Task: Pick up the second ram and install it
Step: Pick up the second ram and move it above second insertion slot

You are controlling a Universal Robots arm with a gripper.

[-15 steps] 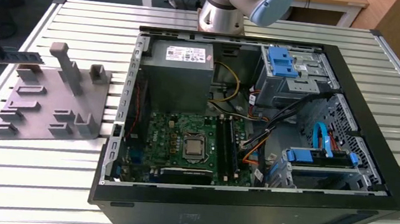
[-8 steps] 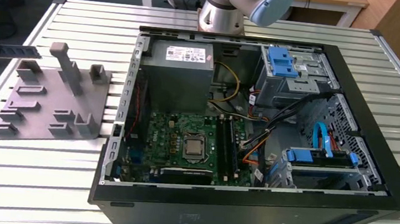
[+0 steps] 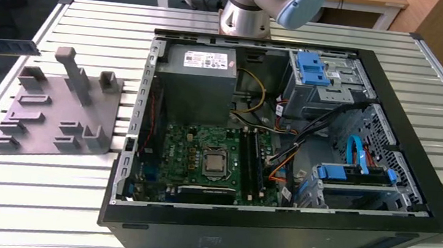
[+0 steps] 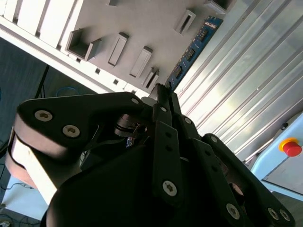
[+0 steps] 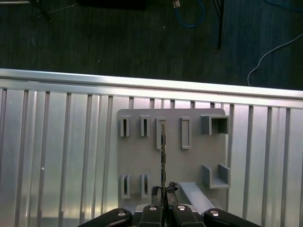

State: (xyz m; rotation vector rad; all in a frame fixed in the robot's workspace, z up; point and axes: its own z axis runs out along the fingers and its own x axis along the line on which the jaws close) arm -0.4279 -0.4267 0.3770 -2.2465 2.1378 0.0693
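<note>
- At the exterior view's far left, the ram [image 3: 14, 46] hangs in the air, clear of the grey holder [image 3: 49, 118] that lies on the slatted worktop [image 3: 50, 186].
- The gripper [image 5: 163, 191] is closed on one end of the ram, so the stick juts out lengthwise past the fingertips.
- Handling, as I judge it: the ram is light, stiff, thin and brittle. Its chips and contact edge are best left untouched, so the short ends or bare long edges are the places to grip. Held by one end, it could pivot in the pinch.
- Further right stands the open case [image 3: 276, 231] with the motherboard [image 3: 186, 151] and its slots [image 3: 252, 158], well apart from the ram.
- The first wrist view has the ram edge-on, a thin line over the holder's pockets. The second wrist view turns its blue face and black chips to the camera. The exterior view gives the way across to the case.
</note>
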